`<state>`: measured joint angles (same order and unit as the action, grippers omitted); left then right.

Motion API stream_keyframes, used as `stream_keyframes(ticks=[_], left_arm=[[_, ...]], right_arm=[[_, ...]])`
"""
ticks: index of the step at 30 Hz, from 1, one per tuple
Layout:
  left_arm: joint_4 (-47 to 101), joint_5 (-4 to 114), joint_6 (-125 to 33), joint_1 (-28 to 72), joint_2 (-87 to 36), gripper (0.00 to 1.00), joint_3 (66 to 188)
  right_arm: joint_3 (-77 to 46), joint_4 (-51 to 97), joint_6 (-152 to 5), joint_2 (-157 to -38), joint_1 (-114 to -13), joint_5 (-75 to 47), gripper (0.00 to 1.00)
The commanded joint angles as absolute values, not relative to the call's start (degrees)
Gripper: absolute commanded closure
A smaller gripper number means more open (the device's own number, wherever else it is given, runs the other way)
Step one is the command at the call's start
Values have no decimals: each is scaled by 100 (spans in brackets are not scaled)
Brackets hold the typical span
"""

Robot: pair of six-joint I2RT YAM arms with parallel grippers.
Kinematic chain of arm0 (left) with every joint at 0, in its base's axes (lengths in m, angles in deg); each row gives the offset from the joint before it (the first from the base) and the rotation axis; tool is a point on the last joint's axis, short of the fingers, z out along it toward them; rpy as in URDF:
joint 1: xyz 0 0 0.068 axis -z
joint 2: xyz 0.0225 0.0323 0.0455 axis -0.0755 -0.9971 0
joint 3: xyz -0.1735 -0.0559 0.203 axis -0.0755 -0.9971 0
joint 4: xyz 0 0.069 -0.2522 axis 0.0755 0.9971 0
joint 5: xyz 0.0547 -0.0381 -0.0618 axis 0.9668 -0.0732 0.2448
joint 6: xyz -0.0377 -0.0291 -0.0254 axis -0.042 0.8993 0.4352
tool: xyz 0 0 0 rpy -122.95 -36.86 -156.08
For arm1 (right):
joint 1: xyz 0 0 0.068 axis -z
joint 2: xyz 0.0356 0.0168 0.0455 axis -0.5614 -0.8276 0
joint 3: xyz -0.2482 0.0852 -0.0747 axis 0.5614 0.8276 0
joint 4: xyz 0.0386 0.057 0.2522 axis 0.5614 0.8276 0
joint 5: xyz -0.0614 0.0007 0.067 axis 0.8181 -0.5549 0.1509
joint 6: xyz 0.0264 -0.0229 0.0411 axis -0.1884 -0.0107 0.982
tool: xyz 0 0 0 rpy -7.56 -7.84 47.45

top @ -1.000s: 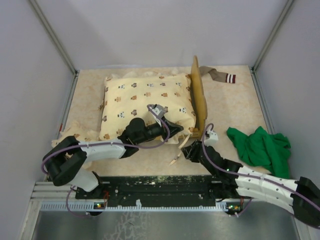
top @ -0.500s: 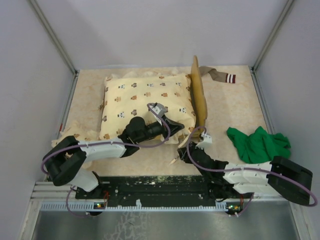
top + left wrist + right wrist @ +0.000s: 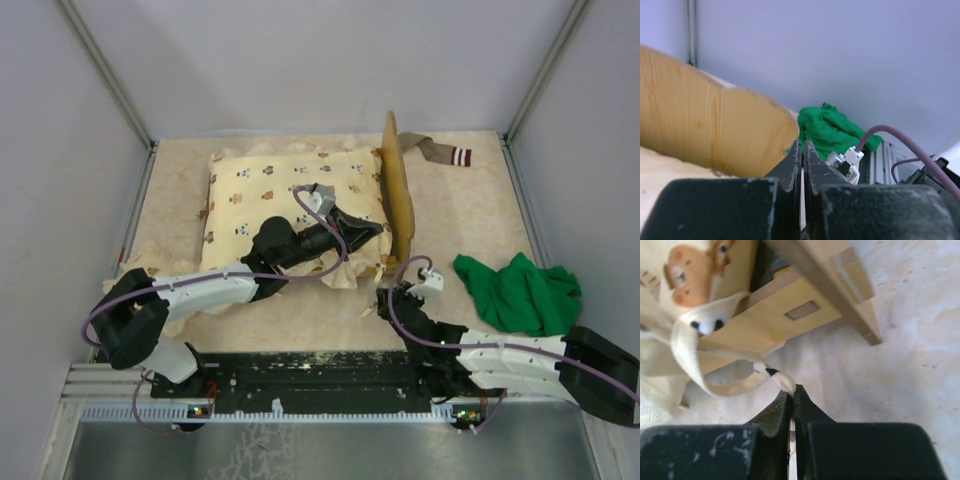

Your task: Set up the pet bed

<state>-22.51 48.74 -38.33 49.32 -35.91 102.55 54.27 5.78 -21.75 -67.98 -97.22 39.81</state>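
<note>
the right claw [image 3: 793,392] is clamped on the end of a cream tie [image 3: 735,386]. the pet bed [image 3: 790,307] lies just ahead of it, corner nearest, long axis running off leftward. the left claw [image 3: 802,155], pressed together, is seen beside the headboard [image 3: 715,130].

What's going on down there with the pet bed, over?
Left hand shut, over the pillow. Right hand shut on a cream strap by the bed leg. Bed standing, pillow on top.
</note>
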Motion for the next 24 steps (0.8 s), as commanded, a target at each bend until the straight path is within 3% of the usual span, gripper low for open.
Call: stream_keyframes(ticks=[1, 11, 19, 24], left_arm=[[-2293, 4801, -3913, 4956, -3772, 100, 10710], [-2190, 4846, -4193, 4959, -4180, 100, 11264], [-2056, 5065, -4218, 4795, -4231, 100, 11622], [-1972, 5124, -4317, 4676, -4110, 100, 11760]], right_arm=[[5721, 1017, -1834, -6160, -9467, 4264, 100], [5884, 1321, -2170, -5227, -9113, 4433, 100], [5030, 1470, -2608, -6478, -8931, 4563, 100], [4796, 1158, -2762, -7152, -8661, 4014, 100]])
